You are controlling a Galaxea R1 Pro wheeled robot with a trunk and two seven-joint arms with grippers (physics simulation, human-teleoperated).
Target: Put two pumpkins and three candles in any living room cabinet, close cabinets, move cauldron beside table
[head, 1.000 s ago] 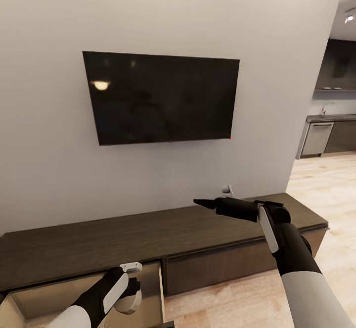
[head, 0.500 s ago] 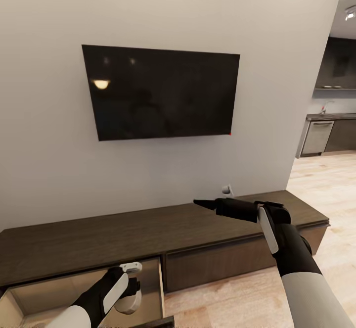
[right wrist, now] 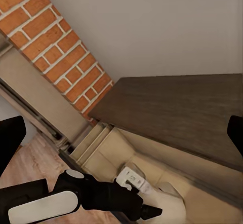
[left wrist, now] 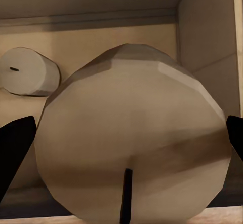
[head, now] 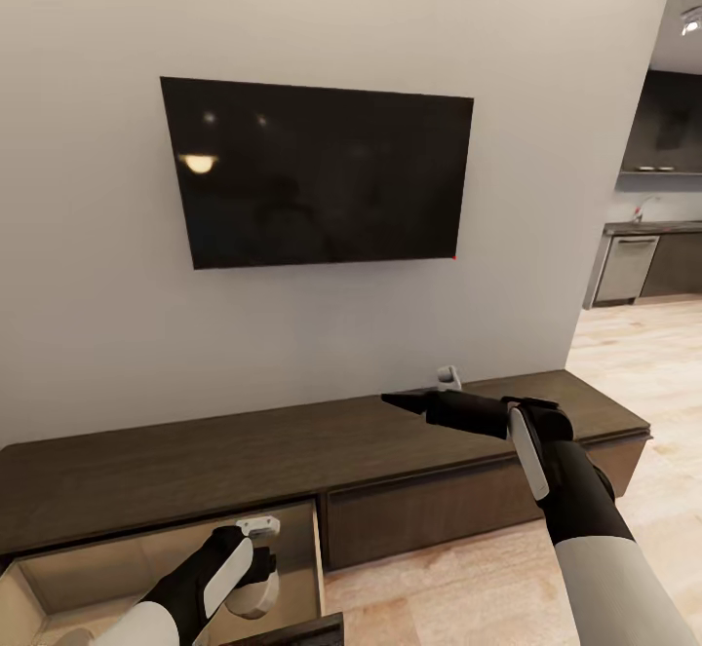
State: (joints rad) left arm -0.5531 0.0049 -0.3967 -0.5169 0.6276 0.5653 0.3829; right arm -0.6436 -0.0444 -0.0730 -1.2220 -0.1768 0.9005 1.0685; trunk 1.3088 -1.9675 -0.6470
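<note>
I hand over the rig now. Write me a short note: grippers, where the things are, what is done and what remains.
Left gripper: shut on a candle, held over the open drawer of the cabinet.
Right gripper: empty, open, above the cabinet top.
Done: another candle lies in the drawer.
Left: release this candle, close the drawer. Pumpkins, third candle and cauldron: check them yourself.

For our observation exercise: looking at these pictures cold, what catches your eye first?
A large black flat television hangs on the pale wall above the long dark-brown wooden cabinet. Over its open pale-lined drawer, the left gripper holds a squat cream candle; another cream candle lies inside.
</note>
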